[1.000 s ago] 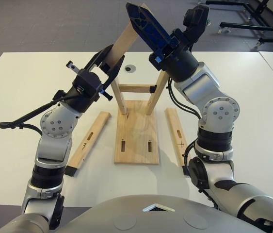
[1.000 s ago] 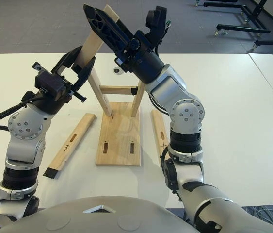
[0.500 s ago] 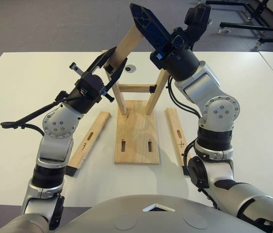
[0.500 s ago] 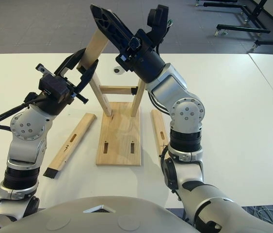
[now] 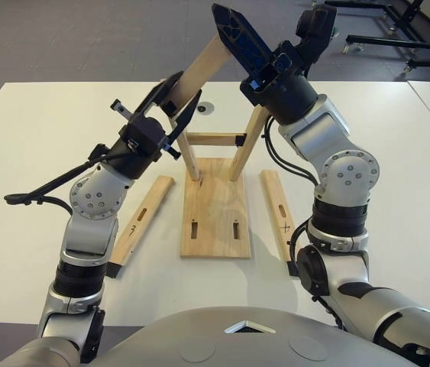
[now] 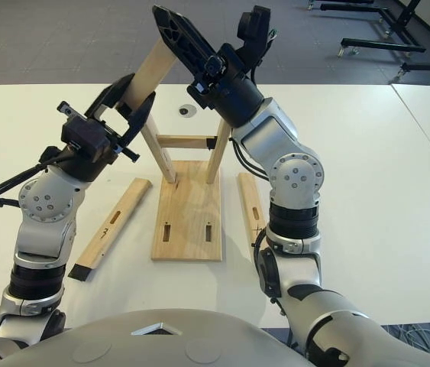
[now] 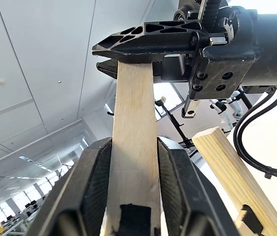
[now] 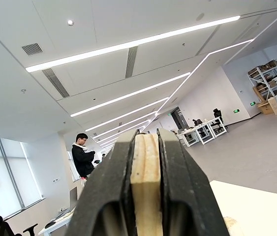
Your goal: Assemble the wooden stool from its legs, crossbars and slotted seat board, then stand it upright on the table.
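Held crossbar: a short light wooden crossbar (image 5: 203, 63) is in the air over the far part of the white worktop (image 5: 39, 153). It is tilted, with its upper end farther off and to the right.
Left claw: my left claw (image 5: 176, 93) is clamped on the lower part of that crossbar, with a finger against each side face.
Right claw: my right claw (image 5: 228, 30) is clamped on the crossbar's upper end, with the wood between its black fingers.
Seat board: the flat slotted wooden seat board (image 5: 215, 218) lies in the middle of the worktop, with two open slots at its near end.
Standing frame: a left standing leg (image 5: 188, 157) and a right standing leg (image 5: 247, 149), joined by a short wooden crossbar (image 5: 213, 139), rise from the board's far end.
Loose bars: a light wooden bar with a black near end (image 5: 142, 218) lies left of the board. A slotted light wooden bar (image 5: 278, 208) lies just to its right.
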`<control>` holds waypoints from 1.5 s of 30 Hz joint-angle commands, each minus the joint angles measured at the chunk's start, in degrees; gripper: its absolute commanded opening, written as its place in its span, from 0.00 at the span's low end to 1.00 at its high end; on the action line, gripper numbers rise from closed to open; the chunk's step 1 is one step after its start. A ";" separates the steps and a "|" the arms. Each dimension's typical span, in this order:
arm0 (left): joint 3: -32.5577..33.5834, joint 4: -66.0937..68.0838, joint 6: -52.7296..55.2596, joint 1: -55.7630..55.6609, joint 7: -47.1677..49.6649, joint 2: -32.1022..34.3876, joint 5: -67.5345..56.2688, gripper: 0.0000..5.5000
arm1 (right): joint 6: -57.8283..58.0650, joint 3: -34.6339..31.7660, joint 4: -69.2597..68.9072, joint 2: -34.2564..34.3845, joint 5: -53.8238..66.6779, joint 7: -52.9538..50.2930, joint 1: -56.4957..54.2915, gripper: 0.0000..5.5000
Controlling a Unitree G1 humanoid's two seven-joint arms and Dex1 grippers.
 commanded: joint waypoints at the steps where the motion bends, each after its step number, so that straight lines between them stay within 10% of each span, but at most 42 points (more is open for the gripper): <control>1: 3.46 -1.02 2.07 1.92 3.82 -0.76 1.66 0.40 | 0.50 -1.27 0.37 -0.15 0.97 -0.92 -2.64 0.07; 9: 7.97 -5.31 3.63 9.48 7.62 -1.58 3.26 0.43 | 4.70 -10.89 1.45 -7.83 12.48 -5.33 -3.25 0.07; 16: 15.46 -10.68 7.46 15.70 13.48 -3.63 4.53 0.43 | 26.54 -19.11 -4.06 -32.88 37.31 5.66 22.32 0.07; 32: 26.34 -19.31 14.04 22.94 15.43 -3.96 3.12 0.43 | 7.65 -12.32 -37.37 -31.45 -10.27 -13.31 50.19 0.07; 45: 26.19 -13.99 16.24 15.67 9.61 2.69 -1.24 0.43 | -0.90 1.87 -37.73 -19.40 -32.27 -19.33 58.83 0.07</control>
